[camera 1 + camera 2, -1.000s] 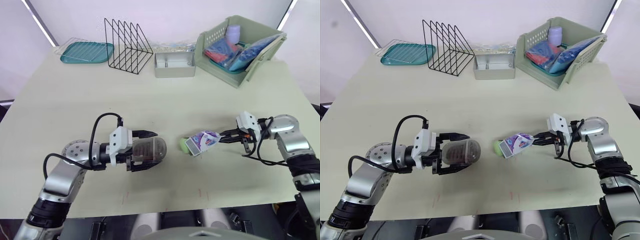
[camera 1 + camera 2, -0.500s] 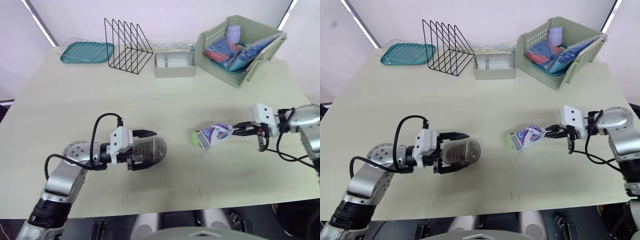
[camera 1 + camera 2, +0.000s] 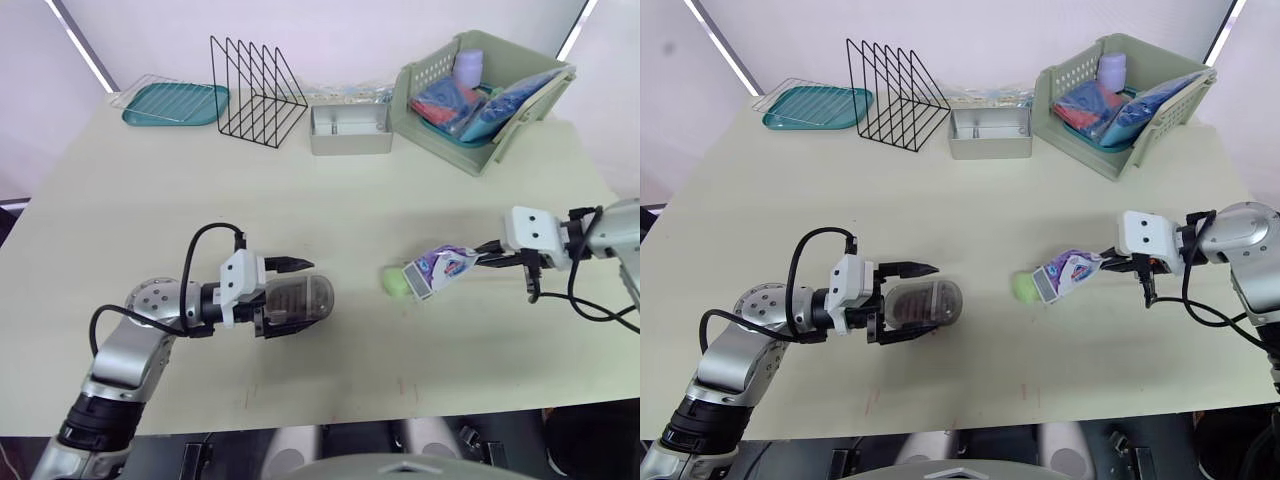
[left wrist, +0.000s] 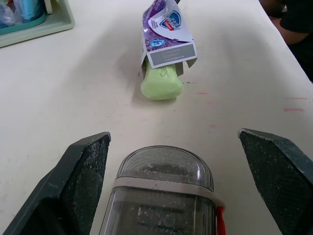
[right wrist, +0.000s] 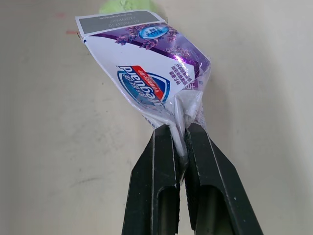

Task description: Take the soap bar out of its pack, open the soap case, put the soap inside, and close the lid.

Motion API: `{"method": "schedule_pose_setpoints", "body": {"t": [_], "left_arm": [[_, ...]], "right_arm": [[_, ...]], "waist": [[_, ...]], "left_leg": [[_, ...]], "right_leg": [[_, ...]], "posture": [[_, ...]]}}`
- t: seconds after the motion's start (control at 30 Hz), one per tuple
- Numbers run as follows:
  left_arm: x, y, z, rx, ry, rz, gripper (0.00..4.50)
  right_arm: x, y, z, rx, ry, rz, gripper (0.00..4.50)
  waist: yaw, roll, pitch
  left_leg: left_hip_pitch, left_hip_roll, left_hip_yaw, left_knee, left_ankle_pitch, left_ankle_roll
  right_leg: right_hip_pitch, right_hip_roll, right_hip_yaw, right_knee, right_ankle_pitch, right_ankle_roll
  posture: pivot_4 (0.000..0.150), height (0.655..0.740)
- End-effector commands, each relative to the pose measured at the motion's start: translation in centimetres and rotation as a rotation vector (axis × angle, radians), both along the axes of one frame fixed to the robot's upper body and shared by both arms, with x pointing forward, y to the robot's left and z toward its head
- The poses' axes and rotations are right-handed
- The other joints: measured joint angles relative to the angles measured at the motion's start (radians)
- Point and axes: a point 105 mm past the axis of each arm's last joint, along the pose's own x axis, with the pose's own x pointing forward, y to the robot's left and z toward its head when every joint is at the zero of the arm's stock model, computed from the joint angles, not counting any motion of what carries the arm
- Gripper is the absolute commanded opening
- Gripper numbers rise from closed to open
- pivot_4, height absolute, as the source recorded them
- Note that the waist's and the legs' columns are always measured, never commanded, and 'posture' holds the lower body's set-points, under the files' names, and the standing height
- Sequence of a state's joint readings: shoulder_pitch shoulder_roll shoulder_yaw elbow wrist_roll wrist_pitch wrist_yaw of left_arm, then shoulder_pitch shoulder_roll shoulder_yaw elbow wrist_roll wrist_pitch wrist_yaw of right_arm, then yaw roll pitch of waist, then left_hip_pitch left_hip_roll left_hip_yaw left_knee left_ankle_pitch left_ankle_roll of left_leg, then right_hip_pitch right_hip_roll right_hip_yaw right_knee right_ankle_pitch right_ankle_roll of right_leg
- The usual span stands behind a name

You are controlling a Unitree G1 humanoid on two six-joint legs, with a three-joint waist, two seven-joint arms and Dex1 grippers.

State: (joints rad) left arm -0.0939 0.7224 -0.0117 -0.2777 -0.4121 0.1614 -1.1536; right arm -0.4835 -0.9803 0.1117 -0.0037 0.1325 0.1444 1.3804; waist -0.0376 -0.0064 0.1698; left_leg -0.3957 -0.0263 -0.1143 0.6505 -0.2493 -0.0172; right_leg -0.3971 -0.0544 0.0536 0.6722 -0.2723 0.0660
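The soap case (image 3: 300,300), a clear dark-tinted capsule, lies on the table between the wide-apart fingers of my left gripper (image 3: 305,298); the left wrist view shows a gap beside each finger (image 4: 85,166). To the right, my right gripper (image 3: 487,256) is shut on the crimped tail of the purple-and-white soap pack (image 3: 440,268), holding it tilted just above the table. The green soap bar (image 3: 393,282) sticks out of the pack's open end and rests on the table. In the right wrist view the fingers (image 5: 164,171) pinch the pack (image 5: 146,78) tightly.
Along the table's far edge stand a teal tray (image 3: 175,103), a black wire rack (image 3: 255,90), a grey metal tray (image 3: 348,130) and a tilted green basket (image 3: 480,95) with packets in it. Bare tabletop lies between the case and the soap.
My right gripper has pulled the pack to the right and slightly up. The soap bar moved right with it and now shows more from the open end. The left arm stayed put.
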Motion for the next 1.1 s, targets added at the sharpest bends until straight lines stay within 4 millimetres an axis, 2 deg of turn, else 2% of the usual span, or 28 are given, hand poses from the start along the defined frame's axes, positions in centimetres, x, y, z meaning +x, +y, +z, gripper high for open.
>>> {"method": "schedule_pose_setpoints", "body": {"t": [0.03,0.2,0.5,0.6,0.77,0.87,1.0,1.1], "left_arm": [[0.1,-0.1,0.3,0.01,-0.022,-0.012,4.5],[0.3,-0.1,0.4,0.011,-0.027,-0.019,4.5],[-0.3,-0.6,0.8,-0.037,-0.002,-0.05,4.5],[-0.6,-1.1,1.6,-0.111,0.024,-0.047,4.5],[-1.0,-1.7,2.3,-0.182,0.06,-0.051,4.5],[-1.2,-1.9,2.2,-0.179,0.067,-0.061,4.5],[-1.3,-2.0,2.1,-0.174,0.066,-0.068,4.5],[-1.2,-2.0,2.0,-0.167,0.062,-0.066,4.5]], "right_arm": [[-0.2,-0.7,1.2,-0.031,-0.043,0.03,0.02],[-0.5,-2.1,1.9,-0.032,-0.041,0.021,0.02],[-0.6,-6.7,2.3,0.064,-0.024,-0.137,0.02],[-0.1,-8.3,3.0,0.302,-0.01,-0.318,0.02],[0.6,-11.6,2.1,0.59,-0.107,-0.675,0.02],[1.2,-13.7,1.4,0.667,-0.208,-0.941,0.02],[0.8,-13.2,0.1,0.682,-0.204,-1.087,0.02],[0.6,-13.8,-1.3,0.689,-0.218,-1.3,0.02]], "waist": [[0.0,0.0,0.0],[0.0,0.0,0.0],[0.0,0.0,0.0],[0.001,0.0,0.0],[0.004,0.0,0.0],[0.003,0.0,0.0],[-0.001,0.001,-0.001],[-0.001,0.001,-0.001]], "left_leg": [[0.0,0.0,0.0,0.0,0.0,0.0],[0.0,0.0,0.0,0.0,0.0,0.0],[0.0,0.0,0.0,0.0,0.0,0.0],[0.0,0.0,0.001,0.0,0.0,0.0],[0.0,0.0,0.0,0.0,0.0,0.0],[0.0,0.0,0.001,0.0,0.0,0.0],[0.001,-0.001,0.001,0.0,0.0,0.0],[0.001,0.0,0.002,0.0,0.0,0.0]], "right_leg": [[0.0,0.0,0.0,0.0,0.0,0.0],[0.0,0.0,0.0,0.0,0.0,0.0],[0.0,0.0,0.0,0.0,0.0,0.0],[0.0,0.0,0.001,0.0,0.0,0.0],[0.001,0.0,0.0,0.0,0.0,0.0],[0.001,0.0,0.001,0.001,0.0,0.0],[0.001,0.001,0.002,0.001,0.0,0.0],[0.001,0.001,0.002,0.001,0.0,0.0]], "posture": [[0.15,0.74],[0.15,0.74],[0.15,0.74],[0.15,0.74],[0.15,0.74],[0.15,0.74],[0.15,0.74],[0.15,0.74]]}}
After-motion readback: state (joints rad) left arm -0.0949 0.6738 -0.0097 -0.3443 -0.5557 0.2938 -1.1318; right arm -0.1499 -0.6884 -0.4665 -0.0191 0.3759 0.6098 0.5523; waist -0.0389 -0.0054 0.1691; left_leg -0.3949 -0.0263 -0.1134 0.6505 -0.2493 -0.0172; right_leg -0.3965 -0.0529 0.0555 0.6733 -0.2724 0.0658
